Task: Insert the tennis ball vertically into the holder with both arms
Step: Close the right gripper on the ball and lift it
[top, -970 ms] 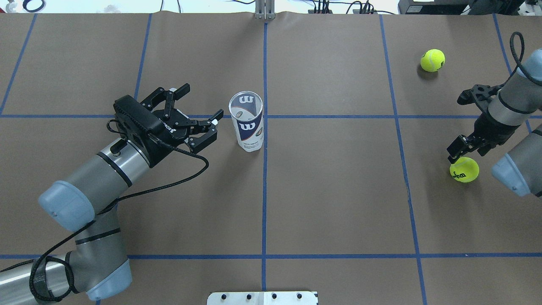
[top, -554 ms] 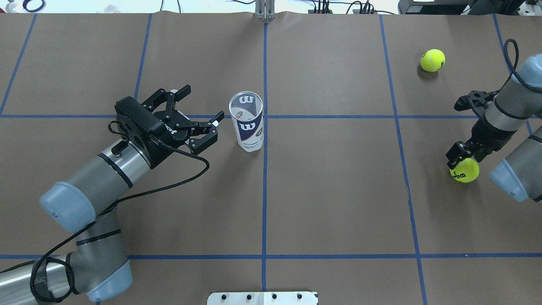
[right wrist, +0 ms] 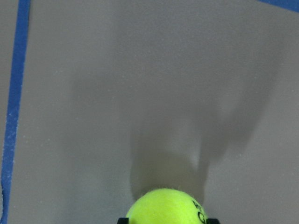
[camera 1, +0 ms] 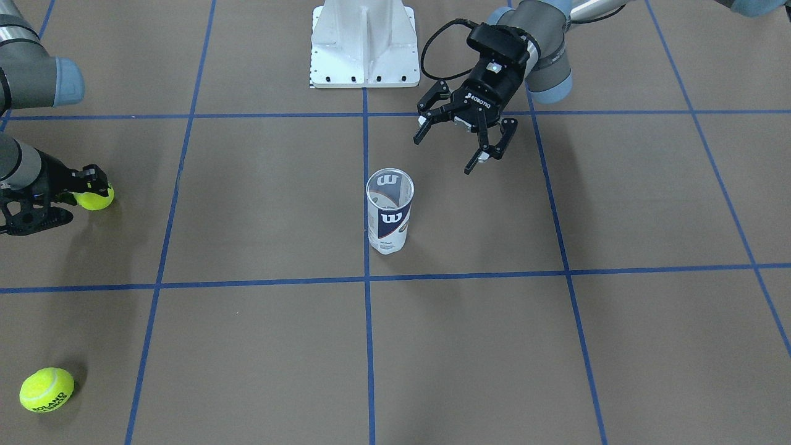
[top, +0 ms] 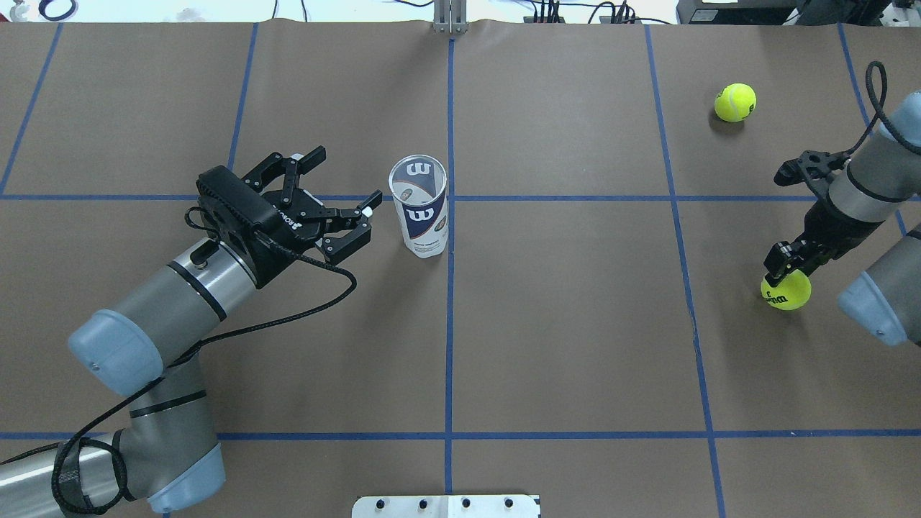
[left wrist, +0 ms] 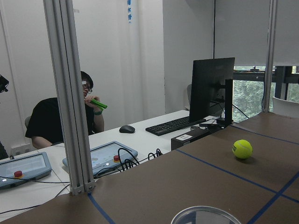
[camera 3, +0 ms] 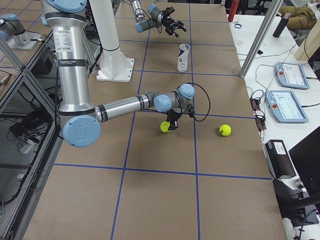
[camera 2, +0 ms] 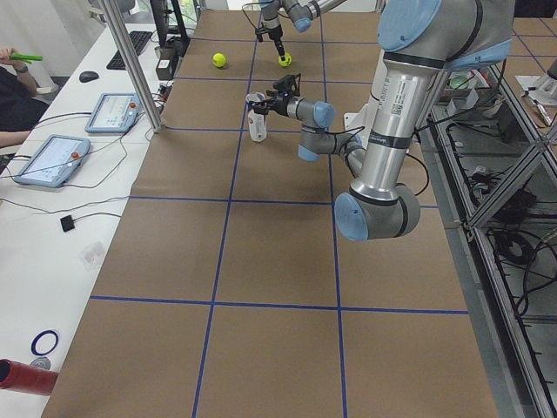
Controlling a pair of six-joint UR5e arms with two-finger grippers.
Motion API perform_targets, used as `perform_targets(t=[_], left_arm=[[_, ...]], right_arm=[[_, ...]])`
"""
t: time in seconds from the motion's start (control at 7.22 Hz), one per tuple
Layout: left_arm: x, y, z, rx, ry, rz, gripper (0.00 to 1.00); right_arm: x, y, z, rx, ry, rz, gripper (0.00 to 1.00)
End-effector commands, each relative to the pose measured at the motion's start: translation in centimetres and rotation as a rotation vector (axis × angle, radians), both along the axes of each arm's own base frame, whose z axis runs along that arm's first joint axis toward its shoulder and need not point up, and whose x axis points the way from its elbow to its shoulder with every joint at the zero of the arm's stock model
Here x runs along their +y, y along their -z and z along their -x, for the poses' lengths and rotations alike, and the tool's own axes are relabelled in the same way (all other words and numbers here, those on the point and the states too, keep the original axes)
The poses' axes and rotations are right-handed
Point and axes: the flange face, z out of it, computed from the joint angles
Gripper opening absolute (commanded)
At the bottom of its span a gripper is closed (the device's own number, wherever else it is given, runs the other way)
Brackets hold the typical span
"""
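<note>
My left fingers [top: 344,213] are spread wide and hover side-on. The holder [top: 419,216] stands upright on the worktop [top: 575,324] just beyond their tips, mouth open upward, untouched. On the other side, my right fingers [top: 781,257] point down, apart, straddling a tennis ball [top: 788,293] that sits on the worktop between the tips. The wrist view shows a pad close on each side of it; whether they touch, I can't tell. A second ball [top: 735,102] lies well beyond them.

The holder [camera 1: 389,213] stands upright mid-worktop [camera 1: 556,346], the left end effector [camera 1: 445,154] spread open near it, the right end effector [camera 1: 83,185] at a tennis ball [camera 1: 97,199].
</note>
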Motion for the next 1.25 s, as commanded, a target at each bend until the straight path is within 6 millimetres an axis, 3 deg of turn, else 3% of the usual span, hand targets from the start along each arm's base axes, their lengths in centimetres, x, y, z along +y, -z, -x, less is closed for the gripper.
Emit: perform_targets(t=[0.0, 0.14, 0.42, 0.55, 0.69, 1.11], left_arm=[[0.0, -0.2, 0.0, -0.004, 0.000, 0.001, 1.00], [0.1, -1.4, 0.1, -0.027, -0.004, 0.009, 1.00], [0.2, -2.2, 0.0, -0.046, -0.038, 0.007, 1.00], [0.4, -3.7, 0.1, -0.081, -0.050, 0.019, 0.99], [0.7, -5.1, 0.2, -0.110, -0.073, 0.029, 0.99], [2.0, -11.1, 1.9, -0.207, -0.140, 0.075, 0.99]], right_arm=[[-0.9, 3.4, -3.9, -0.089, -0.062, -0.017, 0.00], [-2.2, 5.2, -6.6, -0.183, -0.099, 0.006, 0.00], [-4.1, 9.4, -14.6, -0.361, -0.207, 0.013, 0.00], [-4.2, 10.4, -18.6, -0.486, -0.242, 0.057, 0.00], [-4.1, 11.0, -21.2, -0.571, -0.262, 0.084, 0.00], [-3.6, 12.3, -25.5, -0.716, -0.285, 0.108, 0.00]])
